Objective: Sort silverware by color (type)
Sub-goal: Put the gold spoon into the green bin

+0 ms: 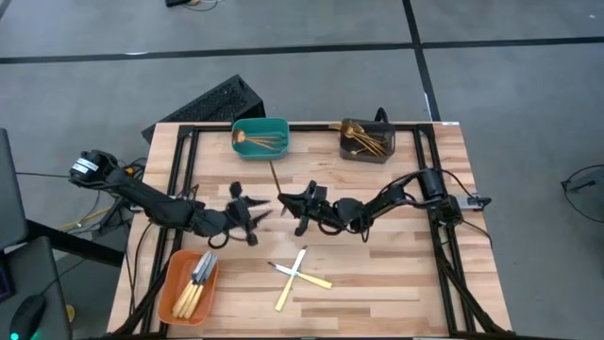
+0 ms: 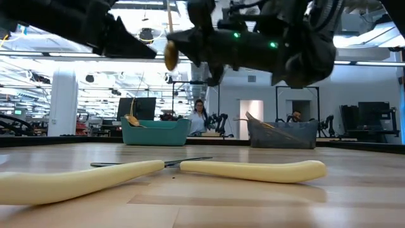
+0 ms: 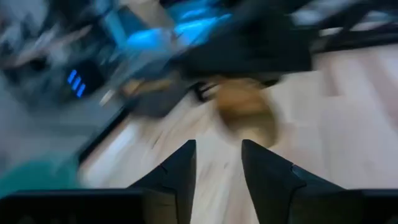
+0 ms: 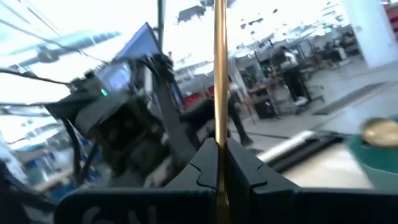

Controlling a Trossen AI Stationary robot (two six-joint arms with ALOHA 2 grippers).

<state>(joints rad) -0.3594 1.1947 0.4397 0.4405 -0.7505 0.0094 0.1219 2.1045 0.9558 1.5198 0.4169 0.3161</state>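
Note:
My right gripper (image 1: 296, 201) is above the table's middle, shut on a thin gold piece (image 1: 275, 176) that is held in the air. The piece's rounded gold end (image 2: 170, 56) shows in the low view. My left gripper (image 1: 248, 211) is just left of it, open and empty, as the left wrist view (image 3: 217, 149) shows. Two knives with pale handles (image 1: 298, 274) lie crossed on the table nearer the front, one over the other. The teal bin (image 1: 281, 127) holds gold pieces, the dark grey bin (image 1: 345, 149) holds gold forks, and the orange bin (image 1: 173, 293) holds knives. My right gripper pinches the gold piece's thin stem (image 4: 219, 134) between its two fingers. The stem rises up from the fingertips, crosswise to the fingers. The piece is lifted clear of the table.
A black frame (image 1: 185, 156) runs along the table's left, far and right sides. The teal and dark grey bins stand at the far edge and the orange bin at the near left corner. People and other equipment show in the room beyond the table.

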